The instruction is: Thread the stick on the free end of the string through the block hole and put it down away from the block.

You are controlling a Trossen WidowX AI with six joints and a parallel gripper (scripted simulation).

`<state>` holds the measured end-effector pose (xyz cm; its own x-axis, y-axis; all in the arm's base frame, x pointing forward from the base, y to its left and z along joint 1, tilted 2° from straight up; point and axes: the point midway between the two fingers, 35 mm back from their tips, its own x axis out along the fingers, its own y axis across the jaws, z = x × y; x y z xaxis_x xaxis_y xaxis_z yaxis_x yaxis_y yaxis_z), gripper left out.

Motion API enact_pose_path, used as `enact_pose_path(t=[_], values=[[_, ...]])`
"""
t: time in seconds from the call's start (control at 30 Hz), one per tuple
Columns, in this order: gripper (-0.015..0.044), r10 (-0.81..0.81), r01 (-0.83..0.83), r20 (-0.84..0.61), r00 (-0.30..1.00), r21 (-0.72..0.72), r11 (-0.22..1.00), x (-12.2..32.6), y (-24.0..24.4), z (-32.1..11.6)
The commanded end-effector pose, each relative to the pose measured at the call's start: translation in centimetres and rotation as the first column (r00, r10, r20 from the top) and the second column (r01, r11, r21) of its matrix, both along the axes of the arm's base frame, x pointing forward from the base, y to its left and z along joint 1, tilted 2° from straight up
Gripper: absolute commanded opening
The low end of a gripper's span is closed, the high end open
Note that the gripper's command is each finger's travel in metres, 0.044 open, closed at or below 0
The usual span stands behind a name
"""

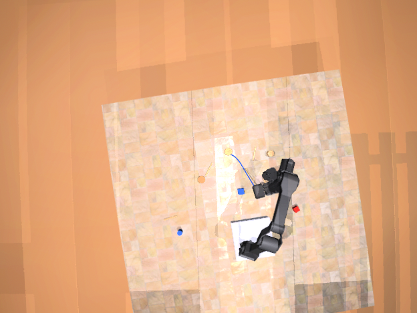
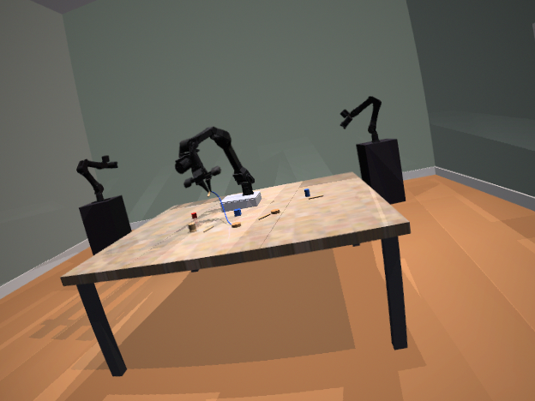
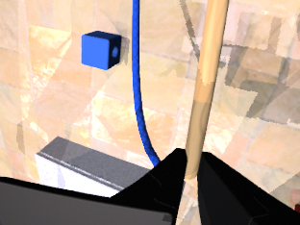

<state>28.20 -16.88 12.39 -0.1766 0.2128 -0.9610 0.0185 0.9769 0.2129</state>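
Note:
The blue block [image 1: 240, 190] [image 2: 237, 212] [image 3: 98, 50] stands on the table. In the wrist view its hole shows on the right side face, towards the string. The gripper [image 2: 208, 192] [image 3: 192, 160] is shut on the pale wooden stick [image 3: 212, 43], high above the table. The stick points up and away from the fingers in the wrist view. The blue string [image 2: 222, 206] [image 3: 136, 67] passes beside the block, not through it, and runs from the fingers to the round wooden button [image 1: 228, 151] [image 2: 236, 224]. The string's join to the stick is hidden by the fingers.
Loose sticks [image 1: 208, 169] [image 1: 254, 153] [image 1: 170, 217] lie on the table. An orange disc [image 1: 201, 179], a wooden cylinder [image 1: 270, 153], a blue cylinder [image 1: 180, 232] and a red cube [image 1: 296, 209] are also there. The arm stands on a white base [image 1: 240, 235].

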Motion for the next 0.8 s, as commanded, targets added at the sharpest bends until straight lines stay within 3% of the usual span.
enact_pose_path(t=[0.0, 0.37, 0.77], values=[[0.0000, 0.145, -0.146, 0.039, 0.989, 0.032, 0.989, 0.01, -0.03, 0.00], [0.0000, 0.478, -0.491, 0.146, 0.866, 0.069, 0.869, 0.04, -0.14, 0.00], [0.0000, 0.755, -0.792, 0.268, 0.598, 0.059, 0.607, 0.08, -0.25, 0.00]])
